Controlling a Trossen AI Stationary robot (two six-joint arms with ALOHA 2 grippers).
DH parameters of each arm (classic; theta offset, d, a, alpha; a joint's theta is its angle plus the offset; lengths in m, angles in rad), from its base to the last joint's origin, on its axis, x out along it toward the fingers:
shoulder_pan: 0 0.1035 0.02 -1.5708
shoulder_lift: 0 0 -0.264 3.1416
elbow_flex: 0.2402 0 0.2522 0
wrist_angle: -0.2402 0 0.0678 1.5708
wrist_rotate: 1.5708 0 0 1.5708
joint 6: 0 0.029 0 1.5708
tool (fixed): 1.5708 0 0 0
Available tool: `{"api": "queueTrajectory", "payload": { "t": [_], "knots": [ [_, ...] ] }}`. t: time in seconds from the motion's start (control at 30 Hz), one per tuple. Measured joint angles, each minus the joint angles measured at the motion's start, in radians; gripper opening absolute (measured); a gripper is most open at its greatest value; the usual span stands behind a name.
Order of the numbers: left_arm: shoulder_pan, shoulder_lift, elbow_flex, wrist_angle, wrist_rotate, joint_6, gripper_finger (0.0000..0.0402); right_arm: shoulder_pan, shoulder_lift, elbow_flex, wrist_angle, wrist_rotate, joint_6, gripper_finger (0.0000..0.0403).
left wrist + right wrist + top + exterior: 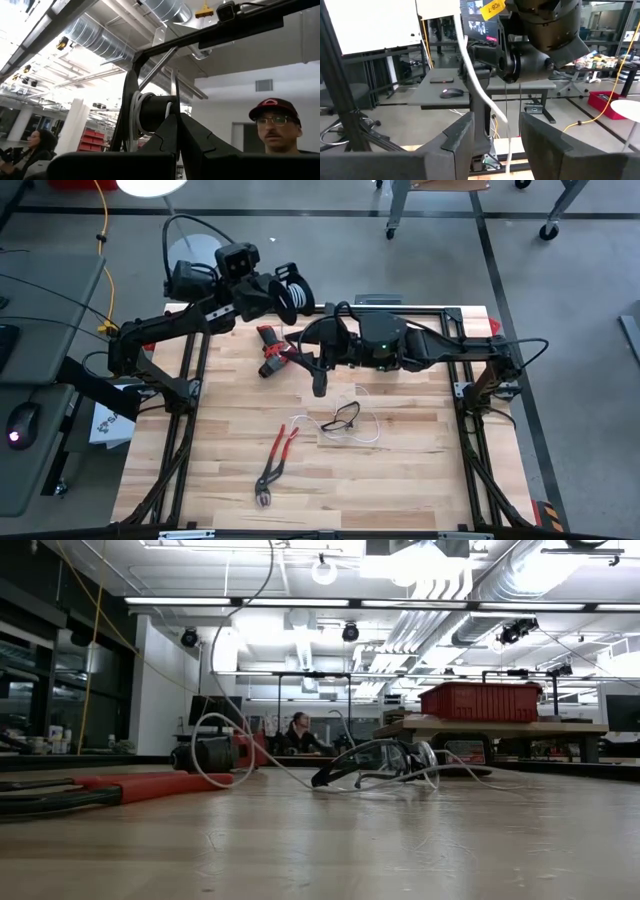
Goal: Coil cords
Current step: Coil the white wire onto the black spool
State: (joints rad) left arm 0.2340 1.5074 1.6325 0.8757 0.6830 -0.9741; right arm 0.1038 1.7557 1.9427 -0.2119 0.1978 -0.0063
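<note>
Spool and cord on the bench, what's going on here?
The left hand is shut on the black spool, holding it raised at the table's far edge with some white cord wound on it. The right hand hovers over mid-table, cord running between its fingers. The rest of the cord lies loose by the safety glasses; red pliers sit untouched.

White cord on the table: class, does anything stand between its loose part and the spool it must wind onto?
Nothing visible does. The white cord rises freely past the right pincer to the spool, held up by the left pincer.
</note>
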Motion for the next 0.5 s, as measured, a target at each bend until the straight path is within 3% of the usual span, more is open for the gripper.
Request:
{"api": "queueTrajectory", "payload": {
  "t": [0.13, 0.33, 0.5],
  "knots": [
    [0.0, 0.0, 0.0, 0.0, -0.001, 0.001, 0.0, 0.003, 0.0, 0.0, 0.0, -0.001, -0.002, 0.0137],
    [-0.001, 0.0, 0.0, 0.0, -0.013, 0.002, 0.0, 0.003, 0.0, 0.0, 0.0, 0.007, 0.03, 0.0083],
    [-0.017, 0.0, 0.0, -0.001, -0.016, 0.012, 0.0, 0.003, 0.0, 0.0, 0.0, 0.021, 0.051, 0.0079]
  ]
}}
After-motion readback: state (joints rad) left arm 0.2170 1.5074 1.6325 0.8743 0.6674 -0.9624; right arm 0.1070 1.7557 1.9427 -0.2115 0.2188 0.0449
